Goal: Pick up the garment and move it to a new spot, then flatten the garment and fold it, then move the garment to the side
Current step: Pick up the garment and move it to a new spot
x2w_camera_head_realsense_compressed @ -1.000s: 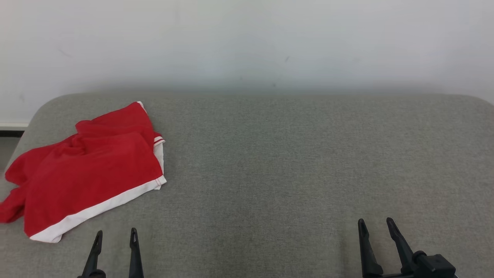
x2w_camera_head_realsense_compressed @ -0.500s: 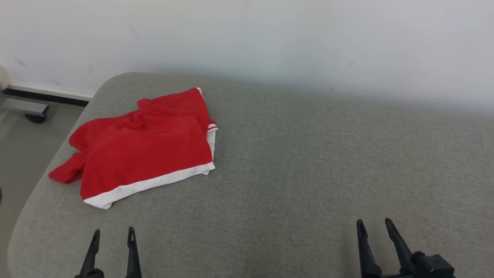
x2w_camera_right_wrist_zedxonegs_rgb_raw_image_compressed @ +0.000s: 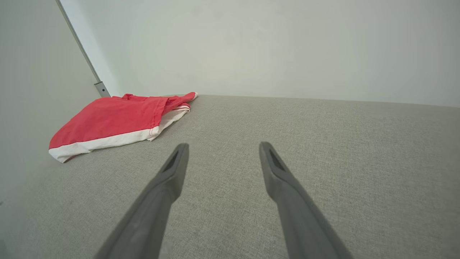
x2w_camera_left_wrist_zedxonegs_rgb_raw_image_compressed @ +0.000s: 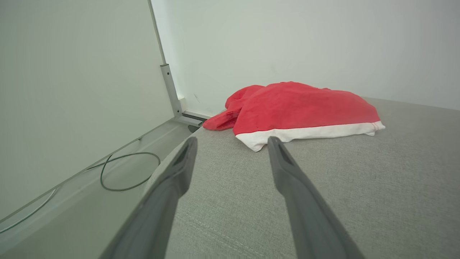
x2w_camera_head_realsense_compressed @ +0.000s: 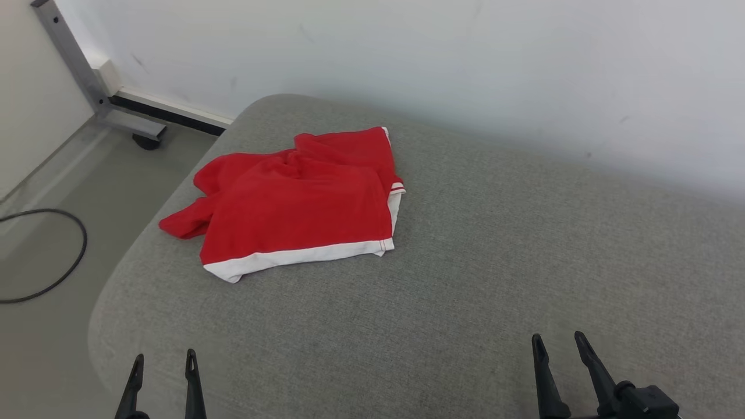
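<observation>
The garment (x2w_camera_head_realsense_compressed: 297,201) is red with white hems and lies crumpled near the far left corner of the grey padded surface (x2w_camera_head_realsense_compressed: 495,262). It also shows ahead of the fingers in the left wrist view (x2w_camera_left_wrist_zedxonegs_rgb_raw_image_compressed: 302,108) and at the left in the right wrist view (x2w_camera_right_wrist_zedxonegs_rgb_raw_image_compressed: 115,118). My left gripper (x2w_camera_head_realsense_compressed: 164,357) stands open at the lower left, over the surface's near left edge and well short of the garment, holding nothing (x2w_camera_left_wrist_zedxonegs_rgb_raw_image_compressed: 231,139). My right gripper (x2w_camera_head_realsense_compressed: 557,339) is open at the lower right, far from the garment, above bare fabric (x2w_camera_right_wrist_zedxonegs_rgb_raw_image_compressed: 222,144).
A white wall (x2w_camera_head_realsense_compressed: 436,58) runs behind the surface. To the left the surface drops to the floor (x2w_camera_head_realsense_compressed: 52,174), where a black cable (x2w_camera_head_realsense_compressed: 58,273) loops and a grey metal frame leg (x2w_camera_head_realsense_compressed: 75,64) with a caster stands by the wall.
The whole picture has shifted right, so the camera has turned left; floor, cable and frame leg have come into sight. The garment lies unchanged and both grippers stay open.
</observation>
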You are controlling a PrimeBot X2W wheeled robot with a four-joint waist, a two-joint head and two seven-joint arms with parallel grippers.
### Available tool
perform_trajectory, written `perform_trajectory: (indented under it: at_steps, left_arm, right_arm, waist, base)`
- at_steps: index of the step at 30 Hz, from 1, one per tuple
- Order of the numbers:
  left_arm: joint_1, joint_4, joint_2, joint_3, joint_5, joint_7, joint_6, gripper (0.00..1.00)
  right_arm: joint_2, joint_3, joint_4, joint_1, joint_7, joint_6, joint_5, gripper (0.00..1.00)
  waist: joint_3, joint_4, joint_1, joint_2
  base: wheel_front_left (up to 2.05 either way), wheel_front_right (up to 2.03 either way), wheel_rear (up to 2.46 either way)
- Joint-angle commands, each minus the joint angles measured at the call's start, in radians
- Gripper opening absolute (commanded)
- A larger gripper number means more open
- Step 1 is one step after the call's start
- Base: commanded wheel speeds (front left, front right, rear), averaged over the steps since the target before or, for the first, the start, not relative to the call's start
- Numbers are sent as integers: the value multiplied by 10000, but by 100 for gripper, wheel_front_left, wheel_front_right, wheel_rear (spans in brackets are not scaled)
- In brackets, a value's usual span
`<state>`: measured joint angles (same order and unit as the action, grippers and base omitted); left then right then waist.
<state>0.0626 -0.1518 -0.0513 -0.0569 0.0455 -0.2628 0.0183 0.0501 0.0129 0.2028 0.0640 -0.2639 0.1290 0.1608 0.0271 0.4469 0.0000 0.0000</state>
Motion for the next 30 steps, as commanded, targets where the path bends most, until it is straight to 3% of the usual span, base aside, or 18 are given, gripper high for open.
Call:
perform_trajectory:
  at_steps: [1,17,23,30]
  left_arm:
    - [161,-21,13,-36,-5,-33,24,100]
    - [94,-96,13,-287,51,-33,5,100]
    - [-542,-72,10,-499,475,-32,83,100]
    - [-2074,-414,-19,-953,416,-32,499,100]
  right_arm:
    - [2,24,-5,122,-11,35,7,100]
    - [2,219,36,125,-10,33,36,100]
    - [4,285,14,-155,-10,35,-159,100]
    - [5,288,-107,-585,-10,34,-389,100]
  waist:
    - [-119,323,0,0]
    - [-220,271,0,0]
    - [75,-183,0,0]
    - [758,-1075,0,0]
  base:
    - [0,0,0]
    - [0,0,0]
    - [0,0,0]
    - [0,0,0]
